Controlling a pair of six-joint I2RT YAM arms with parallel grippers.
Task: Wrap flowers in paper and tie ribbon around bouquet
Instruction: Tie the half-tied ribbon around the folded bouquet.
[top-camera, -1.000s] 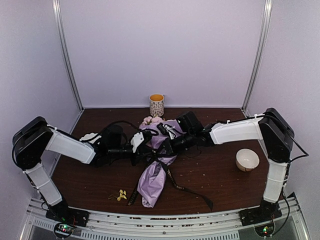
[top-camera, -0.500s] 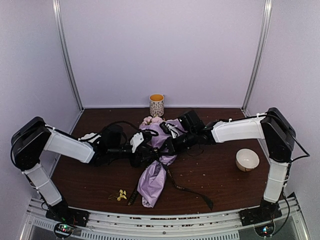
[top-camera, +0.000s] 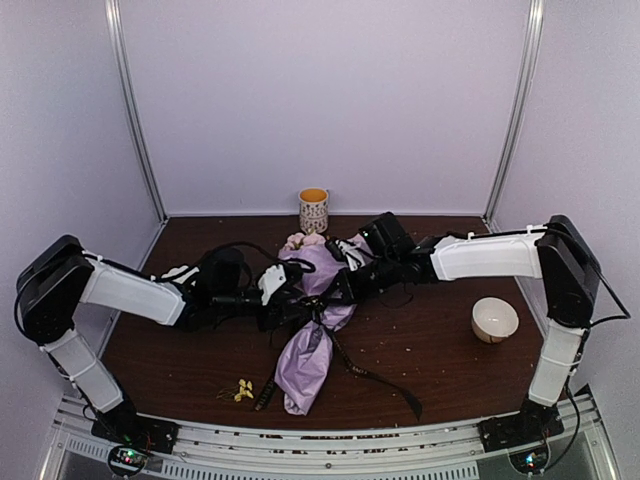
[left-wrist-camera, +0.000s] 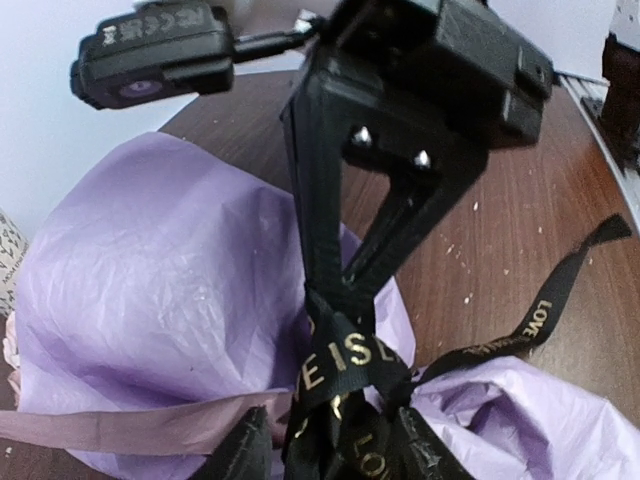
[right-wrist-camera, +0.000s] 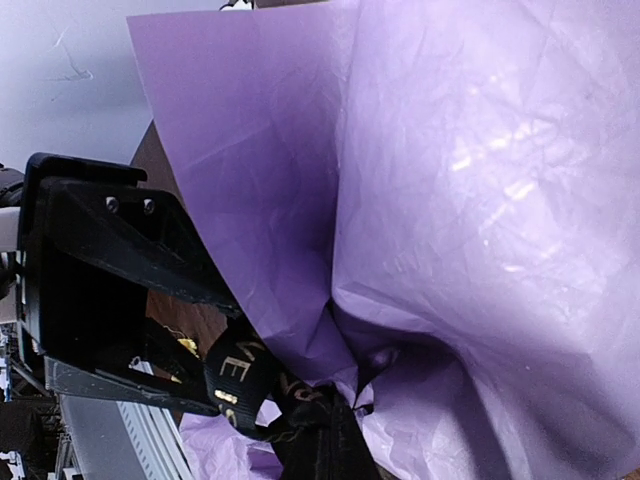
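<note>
The bouquet (top-camera: 305, 360) lies on the table, a lilac paper (left-wrist-camera: 150, 290) cone with pink flowers (top-camera: 303, 241) at its far end. A black ribbon (left-wrist-camera: 350, 365) with gold lettering is knotted round its waist, and one tail (top-camera: 380, 382) trails to the front right. My left gripper (left-wrist-camera: 330, 450) is open at the knot, its fingers (left-wrist-camera: 240, 450) standing on either side of the ribbon bundle. My right gripper (left-wrist-camera: 340, 285) is shut on the ribbon strand just above the knot. In the right wrist view that gripper (right-wrist-camera: 320, 445) pinches the ribbon (right-wrist-camera: 235, 375) against the paper.
A patterned mug (top-camera: 313, 210) stands at the back centre, near the flowers. A white bowl (top-camera: 494, 319) sits at the right, under the right arm. Loose yellow blossoms (top-camera: 242, 390) and a short ribbon end (top-camera: 265, 395) lie near the front edge.
My left gripper has opened and let go of the ribbon. The right arm has drawn back a little to the right, still holding its strand.
</note>
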